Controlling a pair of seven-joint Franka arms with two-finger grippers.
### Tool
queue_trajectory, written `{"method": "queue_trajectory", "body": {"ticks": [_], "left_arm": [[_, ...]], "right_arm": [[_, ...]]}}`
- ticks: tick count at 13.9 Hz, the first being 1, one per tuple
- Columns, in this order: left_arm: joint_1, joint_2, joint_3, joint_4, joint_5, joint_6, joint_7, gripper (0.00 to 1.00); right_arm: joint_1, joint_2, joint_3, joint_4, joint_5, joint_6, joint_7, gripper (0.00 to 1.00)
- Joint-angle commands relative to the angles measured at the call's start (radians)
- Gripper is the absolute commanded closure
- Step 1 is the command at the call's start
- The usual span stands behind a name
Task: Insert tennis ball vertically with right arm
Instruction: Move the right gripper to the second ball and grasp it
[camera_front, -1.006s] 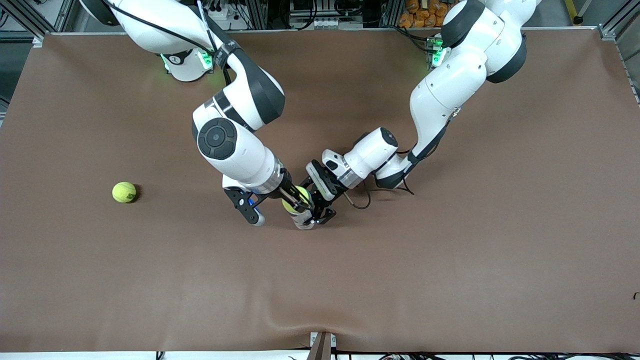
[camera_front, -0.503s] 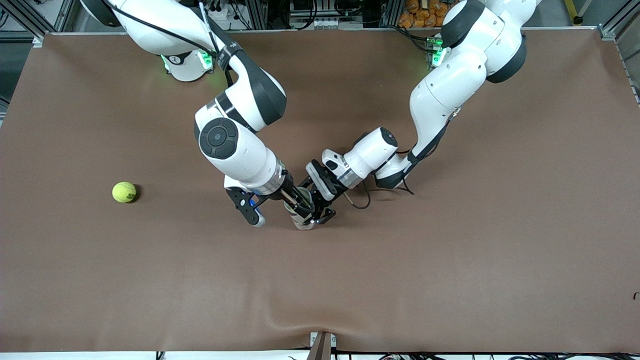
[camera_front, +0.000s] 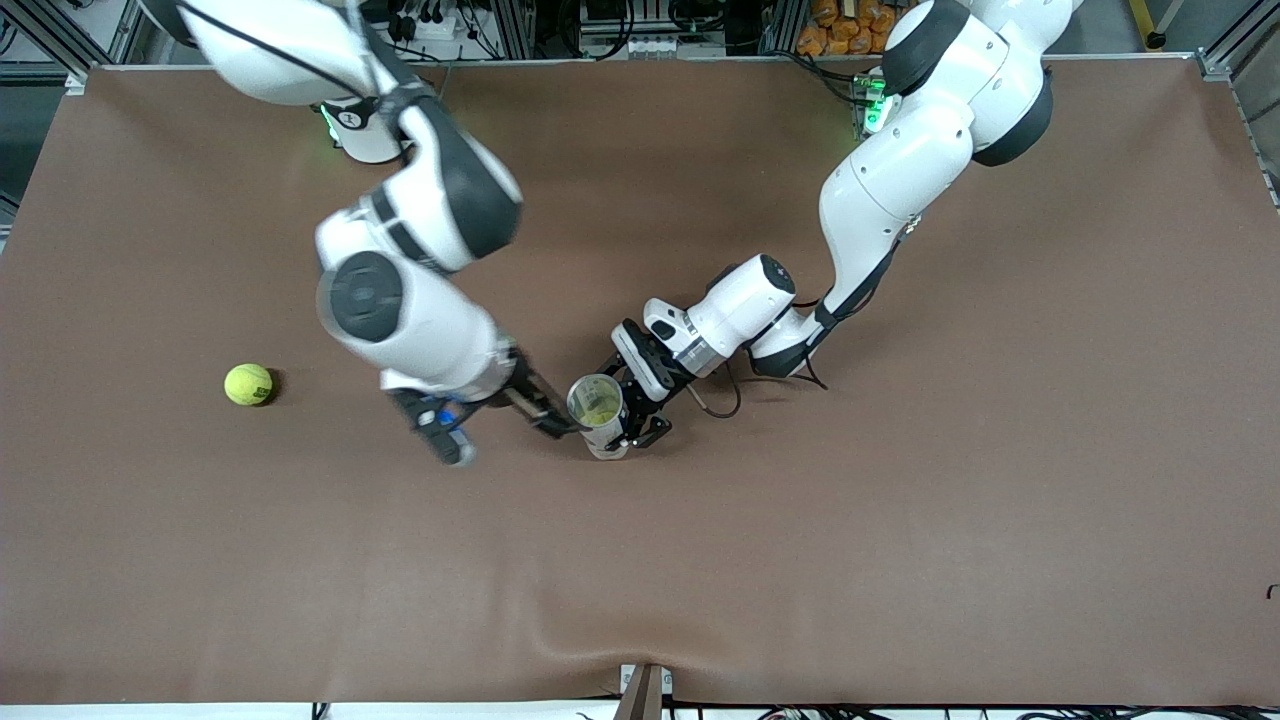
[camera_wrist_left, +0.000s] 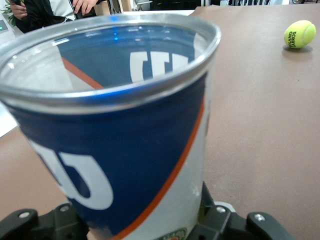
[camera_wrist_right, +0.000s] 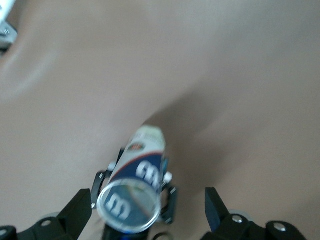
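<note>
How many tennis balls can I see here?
2. One tennis ball sits inside the upright can that the left gripper holds. A loose ball lies on the table toward the right arm's end. More could be hidden deeper in the can.

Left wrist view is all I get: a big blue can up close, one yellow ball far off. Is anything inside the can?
Observer: Yes. The front view looks into the can and shows a second tennis ball inside.
Operator: What holds the can up?
Observer: The left gripper is clamped on its lower part; the can stands upright on the table.
Operator: Where is the other hand?
Observer: The right gripper hangs open and empty beside the can, toward the right arm's end.
</note>
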Motion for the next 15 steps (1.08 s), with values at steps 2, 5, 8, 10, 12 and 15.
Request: {"method": "queue_trajectory", "body": {"ticks": [2,5,8,10,12,15], "left_arm": [[-0.003,0.017,0.000,0.025,0.014,0.011,-0.006,0.22],[-0.003,0.016,0.000,0.025,0.014,0.011,-0.006,0.22],[-0.003,0.016,0.000,0.025,0.014,0.011,-0.006,0.22],[-0.003,0.016,0.000,0.025,0.014,0.011,-0.006,0.22],[-0.002,0.016,0.000,0.025,0.014,0.011,-0.007,0.22],[-0.002,0.014,0.000,0.025,0.014,0.011,-0.009,0.22]], "right_arm": [[-0.181,-0.037,0.017,-0.019,-0.006,-0.126,-0.311,0.00],[-0.304,-0.037,0.012,-0.057,-0.011,-0.158,-0.555,0.00],[-0.390,-0.037,-0.053,-0.096,-0.029,-0.190,-0.820,0.00],[-0.388,-0.037,-0.141,-0.114,-0.031,-0.216,-0.966,0.00],[-0.393,-0.030,-0.222,-0.124,-0.034,-0.224,-1.156,0.00],[-0.405,-0.025,-0.308,-0.194,-0.032,-0.160,-1.330,0.00]]}}
